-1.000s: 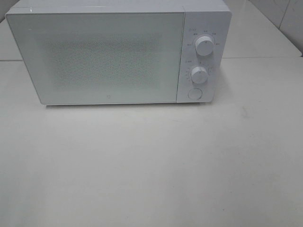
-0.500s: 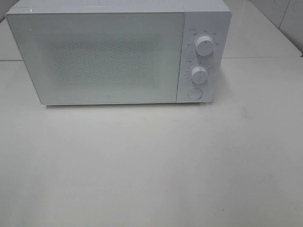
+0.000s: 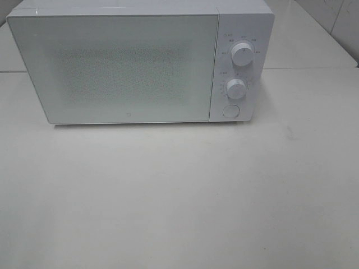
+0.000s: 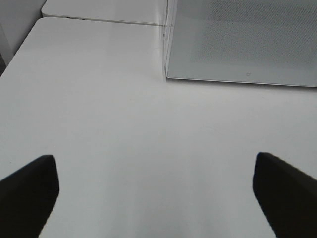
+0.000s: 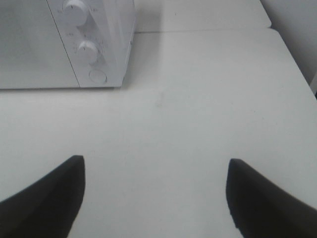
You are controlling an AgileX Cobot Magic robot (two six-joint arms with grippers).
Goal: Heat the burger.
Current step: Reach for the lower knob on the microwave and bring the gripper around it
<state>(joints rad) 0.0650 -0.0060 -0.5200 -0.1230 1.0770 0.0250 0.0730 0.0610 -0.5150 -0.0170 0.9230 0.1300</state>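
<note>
- A white table [image 3: 179,196] fills most of the high view, its top smooth and matte.
- A second white table [image 3: 303,39] butts against its far edge (a thin seam marks the join).
- A pale tiled wall [image 3: 345,25] shows at the far right corner.
- The light is soft and even.

There are 1 microwave [image 3: 123,67], 2 dials [image 3: 242,54] [image 3: 236,88], 1 button [image 3: 230,111] and 2 pincers [image 4: 153,156] [image 5: 156,159].

White microwave [image 3: 112,67], door shut, resting on pale surface [image 3: 179,196], ahead and right of left tool [image 4: 154,157]. Upper dial [image 3: 242,54], lower dial [image 3: 236,88] and round button [image 3: 230,111] in a column on its panel, ahead and left of right tool [image 5: 155,159].
</note>
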